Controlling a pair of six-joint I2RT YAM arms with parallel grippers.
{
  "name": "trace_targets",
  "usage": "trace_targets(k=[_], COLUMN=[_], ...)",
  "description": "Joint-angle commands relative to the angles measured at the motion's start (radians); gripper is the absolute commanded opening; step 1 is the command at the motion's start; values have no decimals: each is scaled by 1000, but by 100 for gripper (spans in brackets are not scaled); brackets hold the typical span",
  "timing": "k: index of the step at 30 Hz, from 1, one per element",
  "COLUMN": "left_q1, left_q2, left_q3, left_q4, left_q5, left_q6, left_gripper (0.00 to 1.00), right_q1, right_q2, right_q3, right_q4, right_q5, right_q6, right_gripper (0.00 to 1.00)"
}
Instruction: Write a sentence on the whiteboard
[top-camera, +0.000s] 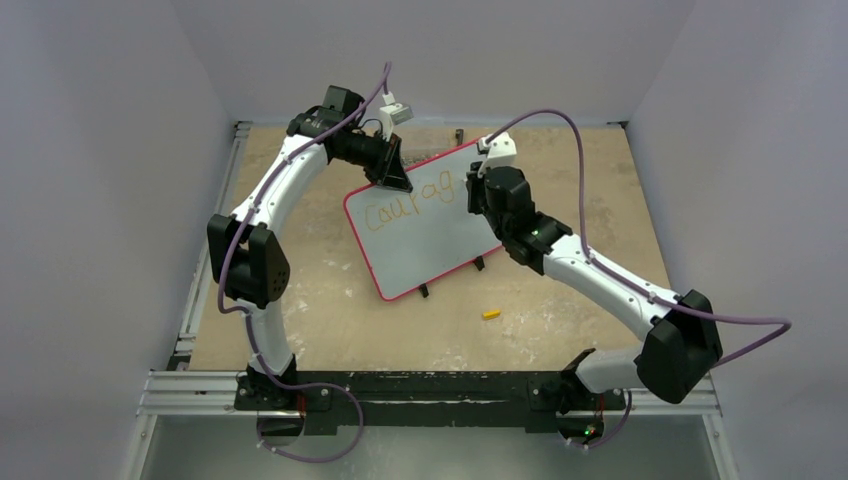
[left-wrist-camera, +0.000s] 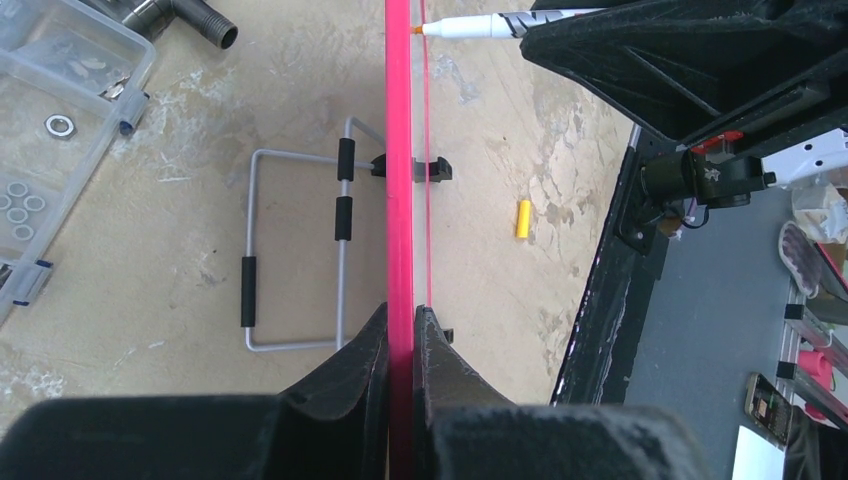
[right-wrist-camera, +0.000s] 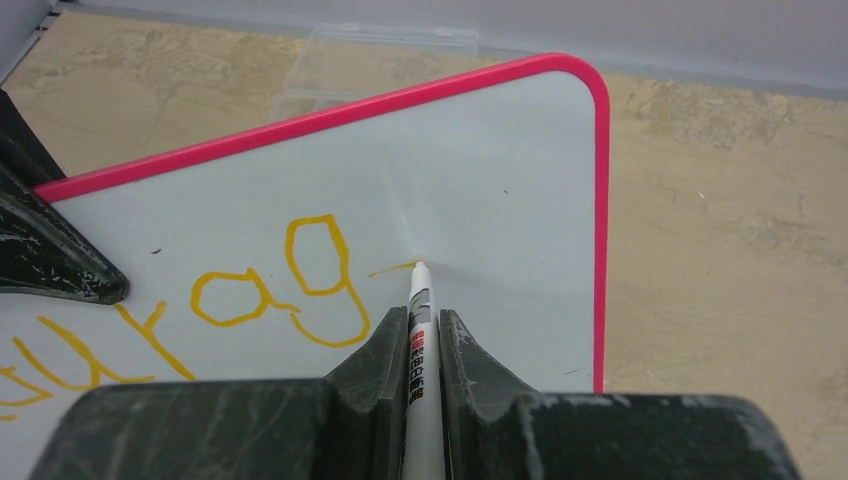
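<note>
Whiteboard (top-camera: 430, 240) stands propped on a wire stand (left-wrist-camera: 298, 250) toward the far middle of the tabletop (top-camera: 330, 320), its face turned to the arms. The sentence (right-wrist-camera: 250, 300) so far reads "courag" in orange-yellow along the top line. A short stroke just right of the "g" looks like the start of an "e". By my reading the first word is nearly finished, while the rest is not yet written and the lower face is bare.

At the board's upper left edge the left gripper (left-wrist-camera: 400, 322) is clamped on the red rim, one finger on each side. Its arm arches up from the near left and bends over the far side. The right gripper (right-wrist-camera: 421, 316) is closed on a white marker (right-wrist-camera: 419, 295), whose tip touches the board at the end of that stroke. Its arm reaches in from the near right corner, elbow bent. A yellow cap (top-camera: 491, 314) lies on the tabletop, apart from the board.
</note>
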Motion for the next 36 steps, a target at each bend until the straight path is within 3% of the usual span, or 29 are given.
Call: trace_targets(k=[1,17,36], left_q1=[-27,-27,-26], left_q2=[-24,-25,-27], left_q3=[0,0,0], left_q4=[6,7,5], left_q5=[49,49,47], left_q6=[40,39,41], left_gripper=[0,0,0], right_q1=[-11,-11,-10], right_q2=[10,37,-14], right_q3=[60,96,-42], right_q4=[24,34,17], right_q5=[28,-100,-134], right_q6=[-12,-16,19], right_gripper=[0,0,0])
